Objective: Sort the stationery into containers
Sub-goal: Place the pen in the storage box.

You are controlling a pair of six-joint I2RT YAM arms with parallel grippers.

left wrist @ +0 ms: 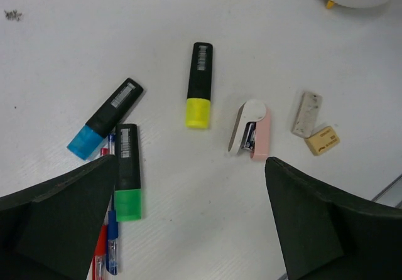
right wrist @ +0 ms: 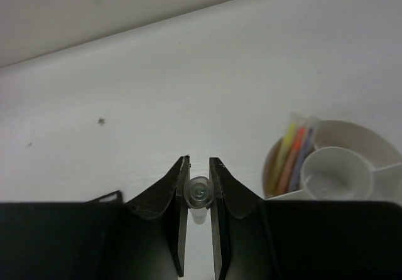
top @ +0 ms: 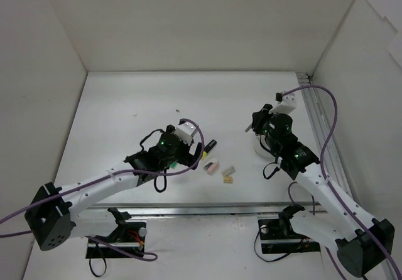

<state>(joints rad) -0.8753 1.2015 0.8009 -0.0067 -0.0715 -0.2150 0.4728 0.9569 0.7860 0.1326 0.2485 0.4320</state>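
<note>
In the left wrist view the stationery lies loose on the table: a blue-ended highlighter [left wrist: 105, 118], a green-ended one [left wrist: 127, 170], a yellow-ended one [left wrist: 199, 84], red and blue pens [left wrist: 108, 248], a pink-and-white stapler [left wrist: 251, 129], a grey eraser [left wrist: 306, 113] and a tan eraser [left wrist: 322, 140]. My left gripper [left wrist: 190, 170] [top: 176, 154] hangs open above them, holding nothing. My right gripper [right wrist: 200, 186] [top: 256, 126] is shut on a clear-ended pen [right wrist: 200, 192], seen end-on. Just to its right sits the white tub [right wrist: 367, 135], with coloured pens [right wrist: 292, 157] and a smaller white cup [right wrist: 333, 176] inside.
From above, the yellow highlighter [top: 209, 147] and the erasers [top: 220, 170] lie between the two arms. The tub [top: 257, 147] is mostly hidden under the right wrist. White walls enclose the table on three sides, and a rail [top: 317, 113] runs along its right edge.
</note>
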